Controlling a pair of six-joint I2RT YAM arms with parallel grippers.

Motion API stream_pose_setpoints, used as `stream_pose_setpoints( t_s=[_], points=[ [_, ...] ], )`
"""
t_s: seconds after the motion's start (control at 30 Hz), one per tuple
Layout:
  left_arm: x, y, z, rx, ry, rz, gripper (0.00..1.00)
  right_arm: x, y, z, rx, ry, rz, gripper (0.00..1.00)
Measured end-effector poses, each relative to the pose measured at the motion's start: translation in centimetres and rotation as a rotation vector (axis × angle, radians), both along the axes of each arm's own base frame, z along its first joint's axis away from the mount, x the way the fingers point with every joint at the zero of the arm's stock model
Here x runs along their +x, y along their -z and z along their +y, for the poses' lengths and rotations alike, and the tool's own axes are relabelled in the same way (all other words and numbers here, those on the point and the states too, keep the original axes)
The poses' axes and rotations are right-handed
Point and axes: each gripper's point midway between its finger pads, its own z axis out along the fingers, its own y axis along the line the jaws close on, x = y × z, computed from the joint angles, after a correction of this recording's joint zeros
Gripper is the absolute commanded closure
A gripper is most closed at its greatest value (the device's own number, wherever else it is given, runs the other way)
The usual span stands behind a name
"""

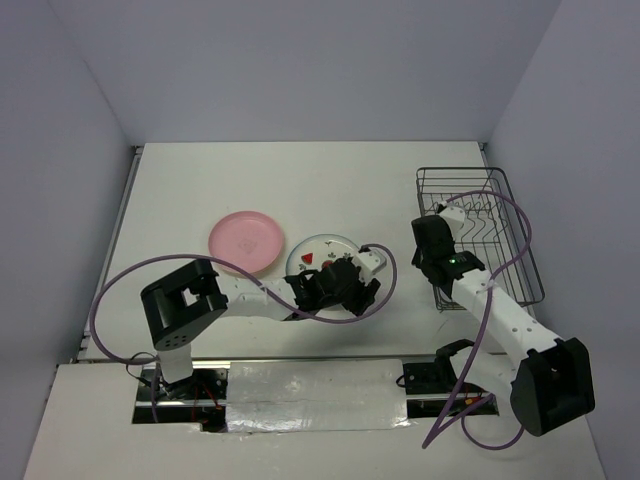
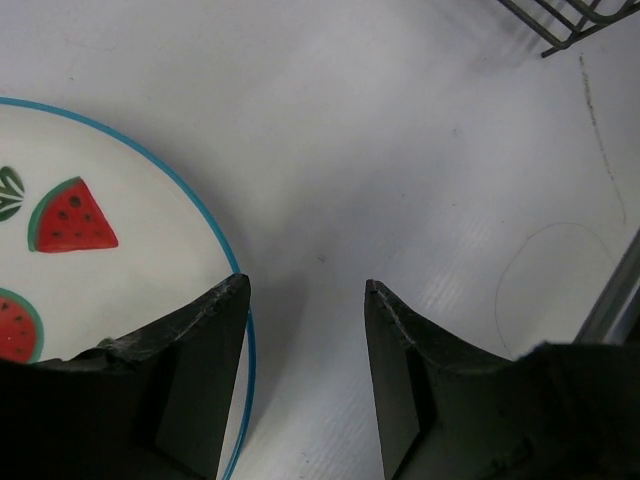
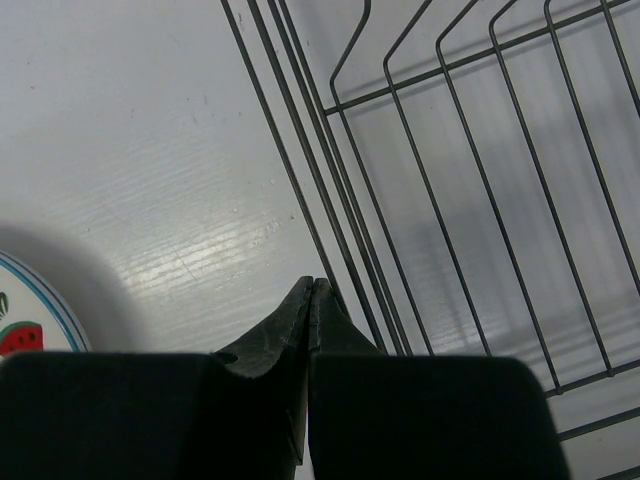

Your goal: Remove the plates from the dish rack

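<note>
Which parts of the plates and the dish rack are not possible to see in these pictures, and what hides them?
White plate: top view, near part under the left pincer; left wrist view, cut by the left edge.
Dish rack: top view, middle of the left side and part of the near side behind the right arm; both wrist views cut it off.
Pink plate: outside both wrist views.
</note>
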Motion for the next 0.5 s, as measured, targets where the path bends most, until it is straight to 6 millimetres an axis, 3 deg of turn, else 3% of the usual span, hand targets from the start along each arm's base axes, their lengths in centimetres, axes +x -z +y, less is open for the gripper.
stream_pose_setpoints(
  t_s=[0.5],
  points=[
    [2.2, 1.0, 0.9, 0.022, -0.076, -0.010, 0.37, 0.0, -0.3, -0.1, 0.010, -0.003, -0.015, 1.00]
  ],
)
